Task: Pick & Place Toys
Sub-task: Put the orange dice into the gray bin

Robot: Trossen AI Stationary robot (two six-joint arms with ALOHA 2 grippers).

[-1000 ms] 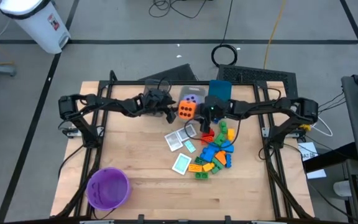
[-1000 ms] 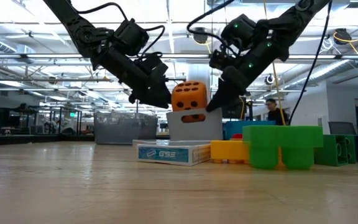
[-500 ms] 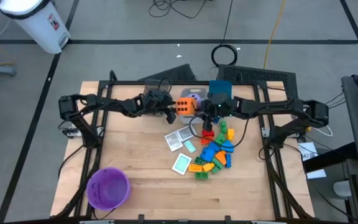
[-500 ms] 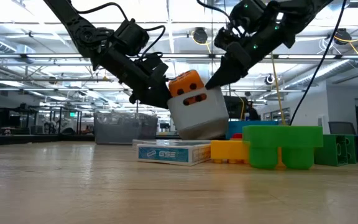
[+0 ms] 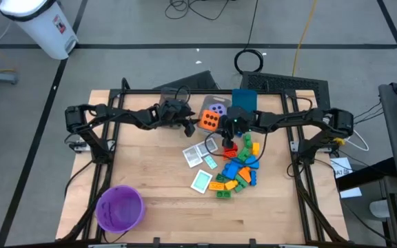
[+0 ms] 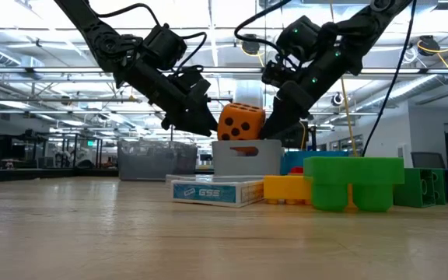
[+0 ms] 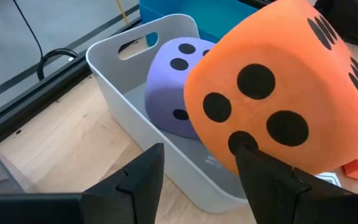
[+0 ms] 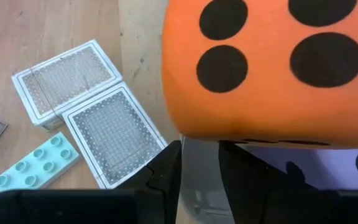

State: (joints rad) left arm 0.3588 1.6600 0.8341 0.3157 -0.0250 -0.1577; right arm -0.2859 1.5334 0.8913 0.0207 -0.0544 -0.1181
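Both pincers (image 6: 216, 124) (image 6: 274, 124) flank the orange die (image 6: 241, 122); grip unclear; left wrist reveals purple die (image 7: 173, 84).

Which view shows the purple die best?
The left wrist view: the purple die sits in the grey bin, behind the orange die, dots visible. The high view shows it small; the right wrist view only a sliver; the low view hides it.
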